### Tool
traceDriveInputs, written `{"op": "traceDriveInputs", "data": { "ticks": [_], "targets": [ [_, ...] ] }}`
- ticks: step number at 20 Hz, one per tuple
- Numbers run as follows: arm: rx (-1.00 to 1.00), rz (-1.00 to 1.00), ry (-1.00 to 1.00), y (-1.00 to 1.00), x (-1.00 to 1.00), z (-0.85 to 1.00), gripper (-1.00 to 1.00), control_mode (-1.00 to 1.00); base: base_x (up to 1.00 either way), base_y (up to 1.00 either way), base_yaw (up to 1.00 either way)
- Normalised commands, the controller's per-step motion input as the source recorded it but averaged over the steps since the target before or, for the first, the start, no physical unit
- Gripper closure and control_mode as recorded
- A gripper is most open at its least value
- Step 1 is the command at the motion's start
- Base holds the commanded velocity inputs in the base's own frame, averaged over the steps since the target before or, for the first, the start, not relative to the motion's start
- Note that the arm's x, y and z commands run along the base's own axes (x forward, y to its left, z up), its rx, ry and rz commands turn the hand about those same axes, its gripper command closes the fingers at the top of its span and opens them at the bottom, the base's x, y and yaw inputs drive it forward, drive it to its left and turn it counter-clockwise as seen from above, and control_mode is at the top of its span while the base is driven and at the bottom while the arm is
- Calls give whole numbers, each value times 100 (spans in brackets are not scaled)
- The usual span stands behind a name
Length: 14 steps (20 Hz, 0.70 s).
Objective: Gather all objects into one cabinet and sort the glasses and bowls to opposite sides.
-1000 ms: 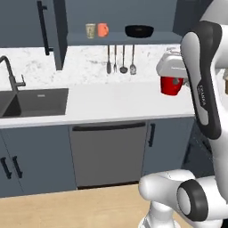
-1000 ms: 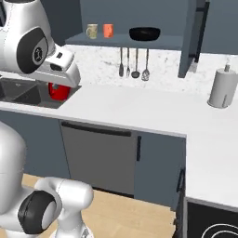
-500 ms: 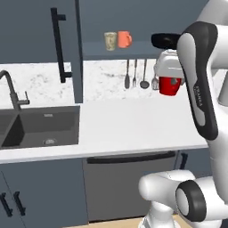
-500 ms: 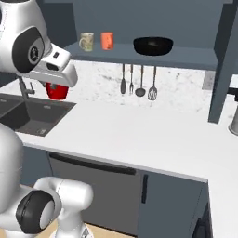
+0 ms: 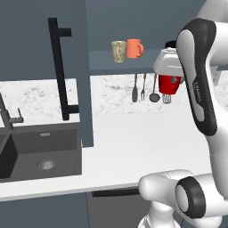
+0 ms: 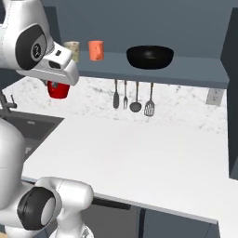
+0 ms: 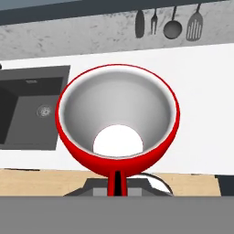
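One black bowl on the shelf, right base view and partly left base view.

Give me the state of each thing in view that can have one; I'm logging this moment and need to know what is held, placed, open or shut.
end effector: shut on the red mug, above the counter
red mug: held, off the counter, empty
orange mug: upright on the cabinet shelf
beige patterned cup: upright on the shelf, beside the orange mug
black bowl: upright on the same shelf, apart from the cups
cabinet door: open
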Motion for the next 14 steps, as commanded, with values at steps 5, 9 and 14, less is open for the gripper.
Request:
{"op": "traceDriveInputs", "data": {
  "ticks": [5,9,14],
  "targets": [
    [0,0,0,0,0,0,100,100,100,28,-3],
    [0,0,0,0,0,0,100,100,32,3,0],
    [0,0,0,0,0,0,100,100,0,0,0]
  ]
}}
